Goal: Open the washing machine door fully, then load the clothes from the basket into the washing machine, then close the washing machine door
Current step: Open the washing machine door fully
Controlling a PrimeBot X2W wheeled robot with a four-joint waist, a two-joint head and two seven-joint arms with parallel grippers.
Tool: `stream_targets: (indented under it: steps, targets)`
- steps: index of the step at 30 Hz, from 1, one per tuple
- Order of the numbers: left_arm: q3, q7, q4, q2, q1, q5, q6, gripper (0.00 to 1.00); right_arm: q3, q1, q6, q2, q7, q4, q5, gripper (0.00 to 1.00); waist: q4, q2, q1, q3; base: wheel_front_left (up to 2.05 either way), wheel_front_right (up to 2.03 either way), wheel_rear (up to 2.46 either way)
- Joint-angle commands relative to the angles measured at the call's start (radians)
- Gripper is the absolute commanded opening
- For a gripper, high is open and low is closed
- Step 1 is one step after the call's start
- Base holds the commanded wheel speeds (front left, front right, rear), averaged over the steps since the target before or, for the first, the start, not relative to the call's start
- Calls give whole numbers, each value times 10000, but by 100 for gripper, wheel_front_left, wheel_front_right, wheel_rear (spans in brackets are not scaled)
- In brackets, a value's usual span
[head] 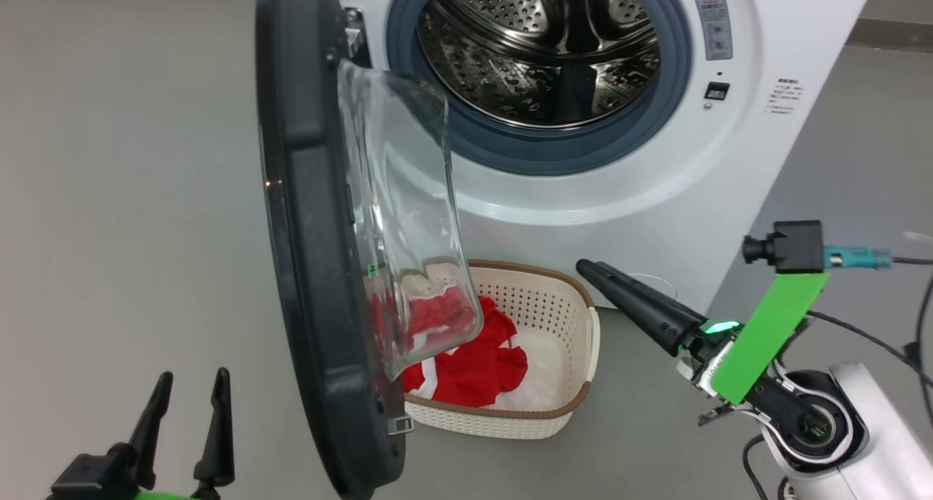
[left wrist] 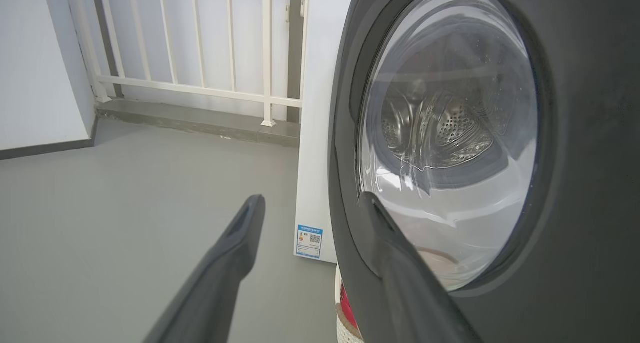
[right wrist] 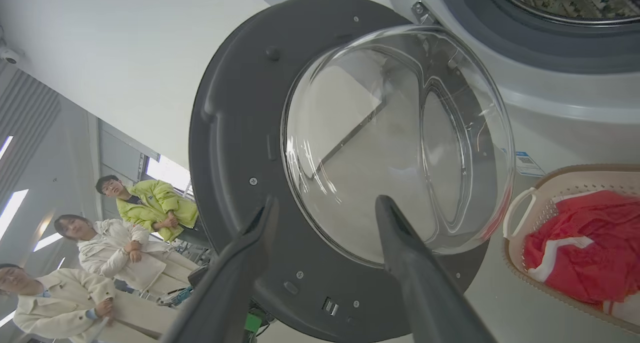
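Red, white-striped clothes (head: 474,369) are lying in the small cream perforated plastic basket (head: 561,303), at six o'clock below the steel drum (head: 543,48) of the white front-loading washing machine (head: 656,194). The large round black door (head: 313,267) is standing open at nine o'clock, its glass bowl (head: 401,216) overhanging the basket. Left gripper (head: 193,376) at seven and right gripper (head: 587,268) at four o'clock are spreading empty fingers. Reaching in, the right one is risking striking that bowl or dragging the basket.

Door (head: 313,252) beside basket (head: 503,421); drum (head: 539,48) unobstructed.
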Motion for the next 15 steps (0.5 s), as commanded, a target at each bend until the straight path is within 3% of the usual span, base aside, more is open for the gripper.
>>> stream_targets:
  steps: [1,6,14,15]
  targets:
    - [359,-92,-283,203,-183,54,-31,100,220,82,17,-211,-476,-427,-389,100,-177,0,0,-42,0,0,0]
    - [378,-92,-374,157,-134,72,-31,100,743,383,17,-819,-2172,-627,-1473,100,-414,0,0,-7,0,0,0]
    - [434,-92,-434,117,-196,58,-31,100,1885,223,17,-1858,-5804,310,-4763,100,-512,0,0,168,0,0,0]
    - [434,-92,-434,117,-196,58,-31,100,1885,223,17,-1858,-5804,310,-4763,100,-512,0,0,168,0,0,0]
